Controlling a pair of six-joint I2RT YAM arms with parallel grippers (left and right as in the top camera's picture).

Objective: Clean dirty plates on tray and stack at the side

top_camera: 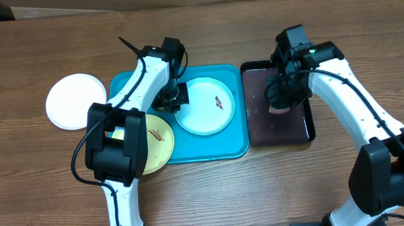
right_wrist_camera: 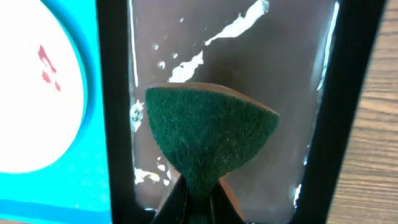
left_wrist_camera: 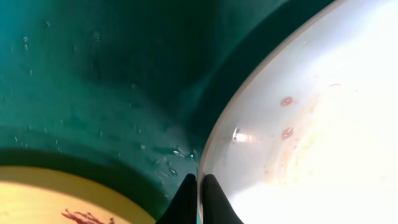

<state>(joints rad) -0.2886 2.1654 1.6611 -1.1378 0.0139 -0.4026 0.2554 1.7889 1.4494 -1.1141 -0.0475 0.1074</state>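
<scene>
On the turquoise tray [top_camera: 230, 147] lies a light blue plate [top_camera: 204, 107] with a small red-brown smear. A yellow-green plate [top_camera: 156, 144], also smeared, lies at the tray's front left corner and overhangs its rim. A white plate [top_camera: 75, 100] lies on the table to the left of the tray. My left gripper [top_camera: 174, 98] is shut on the light blue plate's left rim; in the left wrist view its fingertips [left_wrist_camera: 199, 200] pinch the edge of that plate [left_wrist_camera: 311, 124]. My right gripper [right_wrist_camera: 200, 202] is shut on a green sponge [right_wrist_camera: 211, 134] over the black tray.
A glossy black tray [top_camera: 309, 128] with wet patches stands right of the turquoise tray, edge to edge. The left arm reaches over the yellow-green plate. Bare wooden table surrounds both trays.
</scene>
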